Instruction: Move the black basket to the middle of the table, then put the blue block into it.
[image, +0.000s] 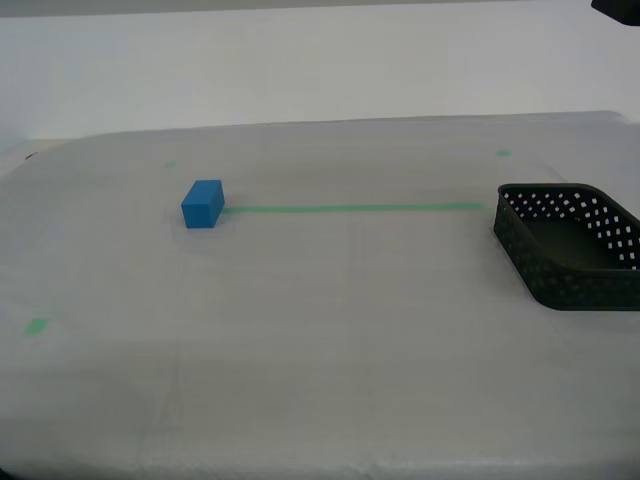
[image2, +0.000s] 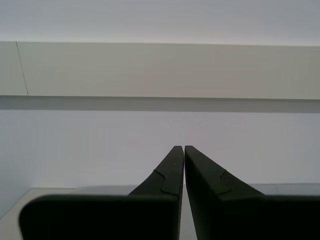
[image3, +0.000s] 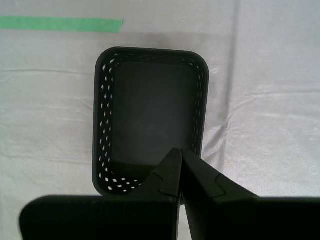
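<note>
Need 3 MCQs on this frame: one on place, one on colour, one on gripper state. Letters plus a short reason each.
1. Where does the blue block sit?
A. inside the black basket
B. at one end of the green tape line
C. at the table's near edge

2. What colour is the tape line on the table?
A. green
B. red
C. yellow

3. What is the state of my first gripper?
A. open around the block
C. clamped on the basket wall
B. shut, holding nothing, above the black basket

Answers:
1 B: the line ends at the block, and the basket is empty.
2 A: the line is plainly green.
3 B: the fingertips meet, with nothing between them.
</note>
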